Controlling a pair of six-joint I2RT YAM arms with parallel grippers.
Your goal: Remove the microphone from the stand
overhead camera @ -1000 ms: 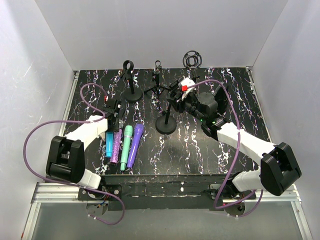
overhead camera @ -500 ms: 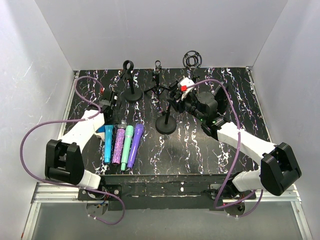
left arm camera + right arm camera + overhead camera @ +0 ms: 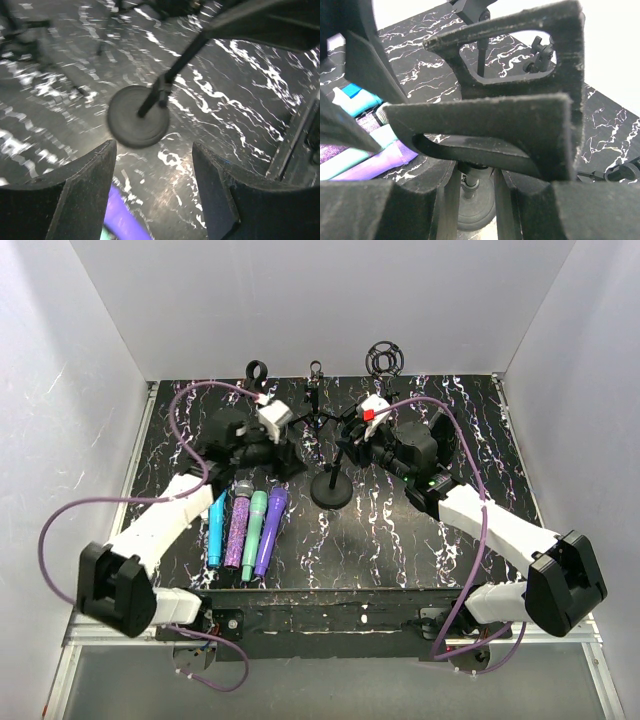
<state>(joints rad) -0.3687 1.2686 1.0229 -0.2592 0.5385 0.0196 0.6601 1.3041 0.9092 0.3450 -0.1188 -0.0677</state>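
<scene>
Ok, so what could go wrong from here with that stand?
The right gripper grips the round-base stand high up; a sideways pull could tip it into the tripod stand behind. The left gripper, jaws open, is close to that stand too, so the two arms might collide.

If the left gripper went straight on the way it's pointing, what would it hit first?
Probably the round base of the mic stand, centred ahead of the open left gripper, though blur leaves depth unsure.
</scene>
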